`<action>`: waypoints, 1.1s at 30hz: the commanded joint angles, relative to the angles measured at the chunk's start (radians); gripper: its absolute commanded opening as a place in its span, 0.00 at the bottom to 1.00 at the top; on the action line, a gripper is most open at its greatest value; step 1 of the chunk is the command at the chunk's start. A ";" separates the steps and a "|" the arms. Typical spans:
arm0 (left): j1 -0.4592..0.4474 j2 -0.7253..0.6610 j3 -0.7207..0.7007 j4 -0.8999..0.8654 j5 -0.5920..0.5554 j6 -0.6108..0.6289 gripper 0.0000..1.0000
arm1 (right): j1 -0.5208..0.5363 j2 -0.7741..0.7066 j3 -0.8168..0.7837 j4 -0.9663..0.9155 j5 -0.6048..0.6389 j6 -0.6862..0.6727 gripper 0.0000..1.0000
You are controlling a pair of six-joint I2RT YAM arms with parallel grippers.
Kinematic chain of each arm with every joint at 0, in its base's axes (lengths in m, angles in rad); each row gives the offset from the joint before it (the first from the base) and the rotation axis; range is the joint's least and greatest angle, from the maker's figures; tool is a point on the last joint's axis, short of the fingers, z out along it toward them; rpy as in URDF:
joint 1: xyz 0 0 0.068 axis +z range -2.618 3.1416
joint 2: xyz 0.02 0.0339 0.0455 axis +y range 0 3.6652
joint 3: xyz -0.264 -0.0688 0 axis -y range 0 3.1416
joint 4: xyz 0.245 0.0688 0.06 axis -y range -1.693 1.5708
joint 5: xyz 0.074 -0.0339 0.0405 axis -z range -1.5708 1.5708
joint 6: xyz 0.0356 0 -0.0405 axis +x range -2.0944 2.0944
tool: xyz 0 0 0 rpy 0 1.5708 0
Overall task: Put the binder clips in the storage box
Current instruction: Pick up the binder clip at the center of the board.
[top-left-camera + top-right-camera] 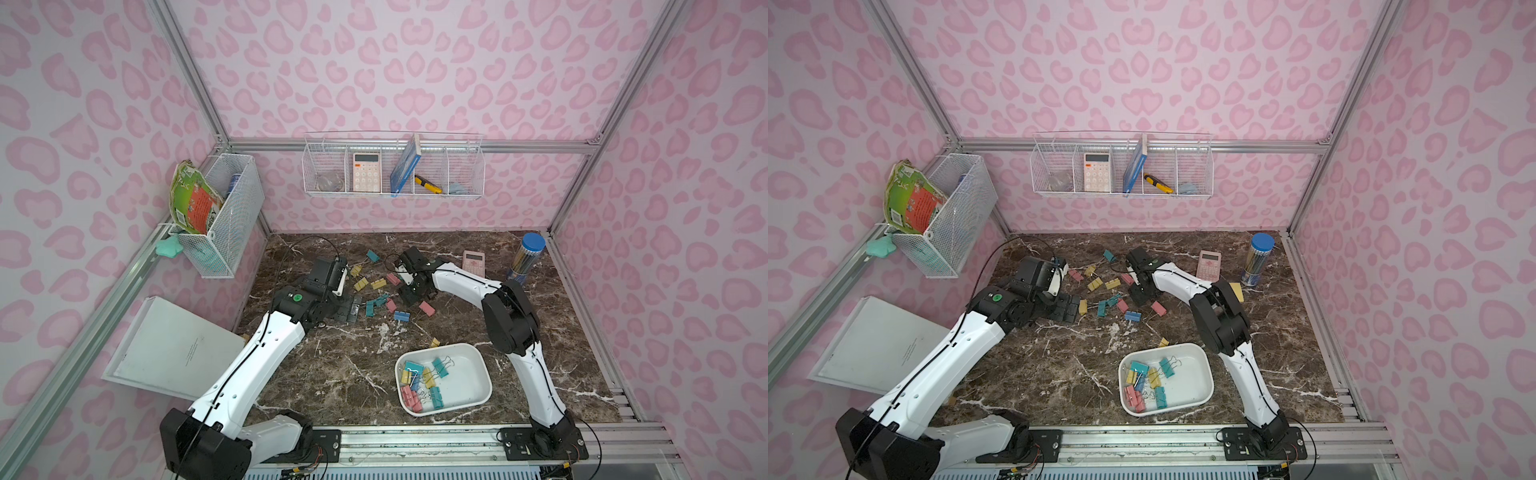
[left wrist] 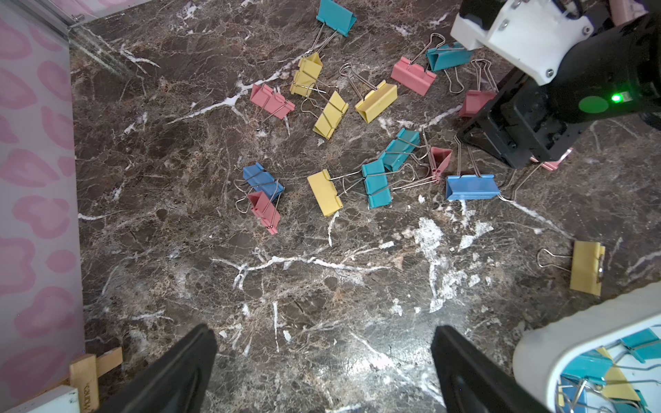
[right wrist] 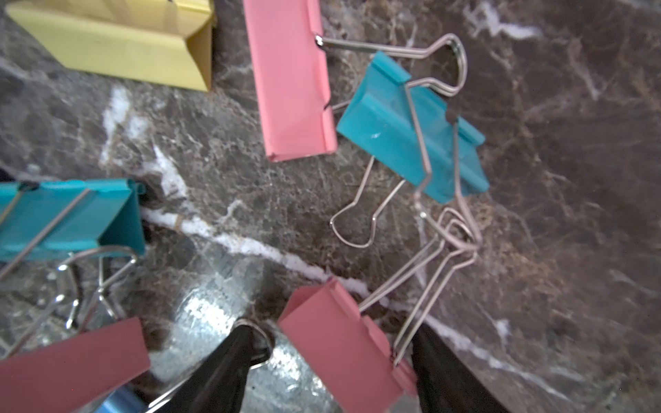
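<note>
storage box (image 1: pixel 465 376): on the counter (image 1: pixel 332 374) near its front edge, between the two arm bases. Whole in both top views. The left wrist view catches one rounded corner (image 2: pixel 536 343); the frame cuts off the rest.
binder clips in the box (image 1: pixel 419 382): pink, yellow, teal and blue, heaped at the box end toward the left arm. Handles are tangled, so no count is readable.
yellow clip (image 1: pixel 434 342): alone, just beside the box's far rim; touching or not, cannot tell. Clearer in the left wrist view (image 2: pixel 586 266).
left gripper (image 2: pixel 323 334): beyond the box, toward the left wall. Fingers spread wide, with only bare counter between them. The top views (image 1: pixel 348 309) show just its back.
loose binder clips (image 2: pixel 372 143): scattered farther beyond the box, between the two grippers. The left wrist view gives a blue and pink pair (image 2: pixel 263 193) that the top views do not show, the left gripper being over that spot.
right gripper (image 3: pixel 334 330): beyond the box, low among the loose clips. Fingers (image 3: pixel 229 372) stand apart with a pink clip (image 3: pixel 343 354) between them. One finger meets the clip's end and a strip of counter shows beside the other. Pinched or not, cannot tell. From above (image 1: pixel 411 297) the gripper body hides that clip.
right wrist view: very close and soft at the edges; neighbouring clips are cut off.
yellow pad (image 1: pixel 1236 291): a corner shows past the right arm's elbow in a top view; the arm covers the rest.
pink calculator (image 1: pixel 473 262), pencil tube (image 1: pixel 525 259): farthest beyond the box, by the back wall.
</note>
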 commanded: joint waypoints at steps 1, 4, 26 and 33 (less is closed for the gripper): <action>0.001 0.000 0.004 -0.010 -0.002 0.009 0.99 | 0.000 -0.002 -0.006 -0.014 0.013 0.010 0.61; 0.001 0.002 0.004 -0.010 -0.002 0.009 0.99 | -0.001 -0.012 -0.010 -0.011 0.020 0.014 0.53; -0.001 0.002 0.003 -0.011 -0.003 0.009 0.99 | 0.033 -0.352 -0.359 0.197 0.095 0.144 0.22; -0.001 0.010 0.002 -0.009 0.003 0.007 0.99 | 0.052 -0.579 -0.544 0.246 0.126 0.223 0.21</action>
